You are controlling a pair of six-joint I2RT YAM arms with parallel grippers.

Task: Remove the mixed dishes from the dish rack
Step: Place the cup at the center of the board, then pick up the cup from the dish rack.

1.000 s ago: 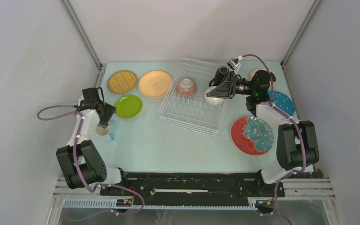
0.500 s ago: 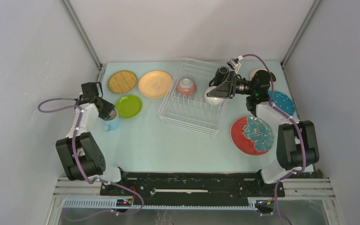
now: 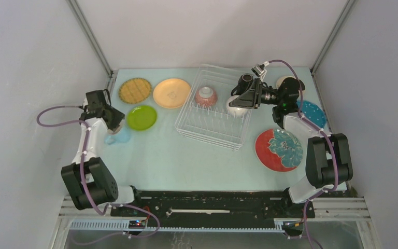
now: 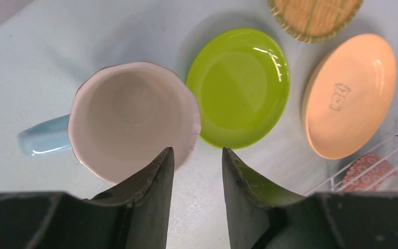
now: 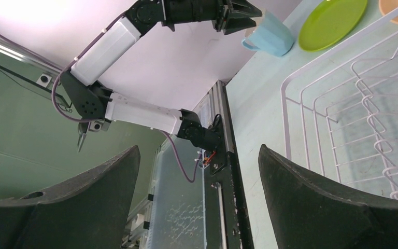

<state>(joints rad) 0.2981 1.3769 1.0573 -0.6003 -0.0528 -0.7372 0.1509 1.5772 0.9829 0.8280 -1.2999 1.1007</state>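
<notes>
Pale-blue counter (image 3: 186, 161), near left edge: left jaws parted, empty, right at rim of upright light-blue cup (image 4: 129, 116) beside lime plate (image 4: 240, 85); toward far edge, right jaws spread wide, empty, over right end of dish rack (image 3: 212, 123) by white bowl (image 3: 236, 110).

Your left hand (image 3: 112, 122) hangs over the light-blue cup (image 3: 120, 137) beside the lime green plate (image 3: 142, 117); your right hand (image 3: 233, 99) hovers over the white bowl (image 3: 237, 109) in the dish rack (image 3: 210, 129).
</notes>
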